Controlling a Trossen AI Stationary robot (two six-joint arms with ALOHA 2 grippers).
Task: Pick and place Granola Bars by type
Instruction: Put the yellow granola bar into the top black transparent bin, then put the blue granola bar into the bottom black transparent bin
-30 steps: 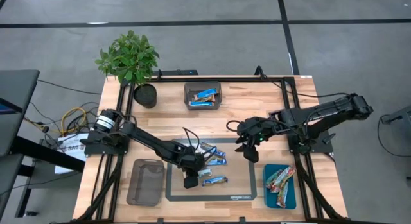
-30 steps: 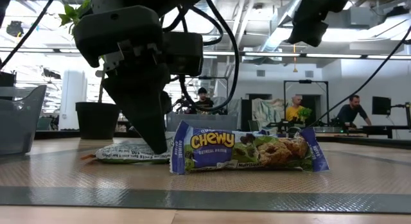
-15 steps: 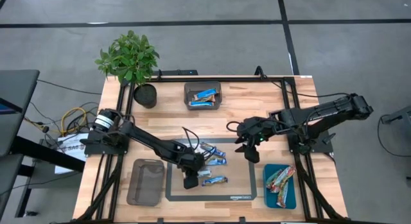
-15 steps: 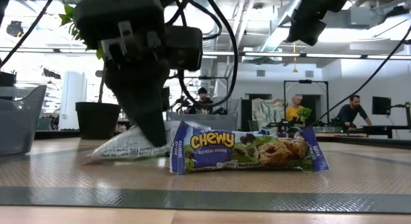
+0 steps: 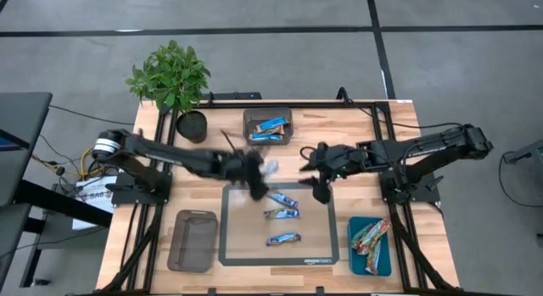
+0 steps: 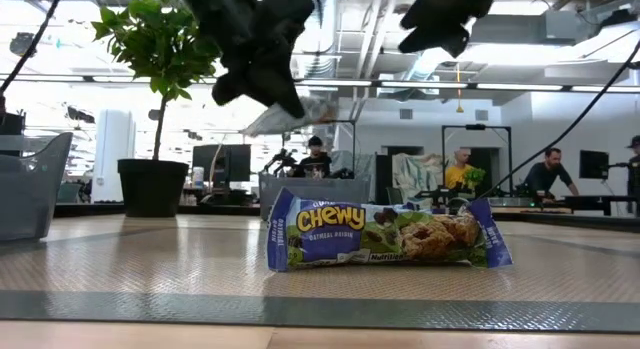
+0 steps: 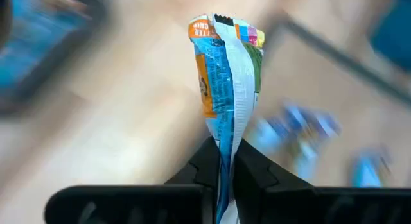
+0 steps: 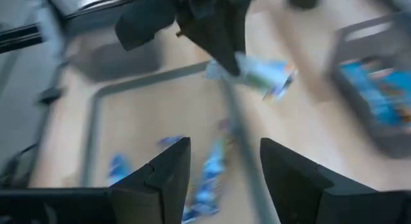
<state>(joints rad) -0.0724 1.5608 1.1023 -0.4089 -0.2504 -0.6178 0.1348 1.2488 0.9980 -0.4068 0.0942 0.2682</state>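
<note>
My left gripper (image 5: 260, 171) hangs over the far edge of the grey mat (image 5: 229, 245), shut on one granola bar (image 7: 226, 70) with a blue, white and orange wrapper. The same bar (image 6: 298, 115) shows high above the table in the low view. Three more granola bars (image 5: 282, 213) lie flat on the mat; the nearest one (image 6: 385, 234) reads "Chewy". My right gripper (image 8: 221, 179) stands open in the air to the right of the held bar, with nothing between its fingers. My left gripper pinches one end of the bar (image 7: 224, 146) between its two fingers. The bar sticks out past the fingertips in line with them, its wrapper edge-on and crumpled. It is lifted clear of the mat and the table.
A grey bin (image 5: 267, 126) at the far middle holds blue bars. An empty-looking grey bin (image 5: 191, 241) stands at the near left. A teal tray (image 5: 371, 260) with bars is at the near right. A potted plant (image 5: 174, 80) stands at the far left corner.
My left gripper has taken hold of a white-wrapped bar on the mat, tipped it up, then lifted it clear and swung up and toward the table's far edge. My right gripper has turned a little toward the left arm.
</note>
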